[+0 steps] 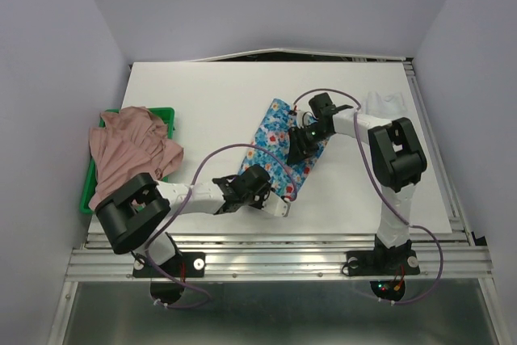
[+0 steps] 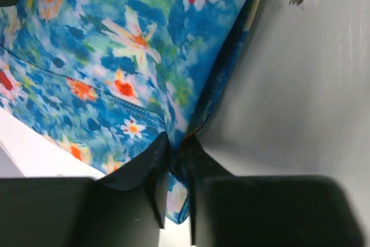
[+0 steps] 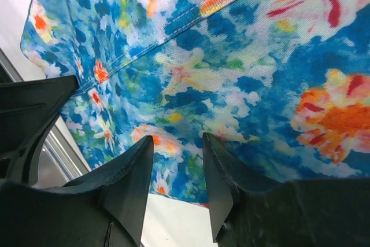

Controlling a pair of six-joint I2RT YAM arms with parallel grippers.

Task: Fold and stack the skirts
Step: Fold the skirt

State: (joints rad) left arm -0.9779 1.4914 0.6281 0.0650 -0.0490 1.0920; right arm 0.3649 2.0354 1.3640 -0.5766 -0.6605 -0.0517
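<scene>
The left jaws are clenched on the near edge of the blue flowered skirt [image 2: 115, 56]. A bit of the cloth is pinched tight between them. The right jaws are held apart, with the same skirt right in front of their tips. No cloth is seen squeezed there, so they are taken to be released.

The blue skirt is laid on the white worktop [image 1: 210, 94], stretched in a long strip between the two sets of jaws. It may be doubled over once, but that cannot be told for sure. Well off to the left of the left jaws, the pink skirt [image 1: 129, 147] is heaped in a loose bunch over the green tray [image 1: 166, 110]. Past the right jaws, on their right side, the white skirt [image 1: 384, 105] is laid. It is hard to see against the worktop.

The task is judged to be near its start. Only the blue skirt is being folded, and that fold is not done yet. The pink and white skirts look unfolded. No stack has been made.
</scene>
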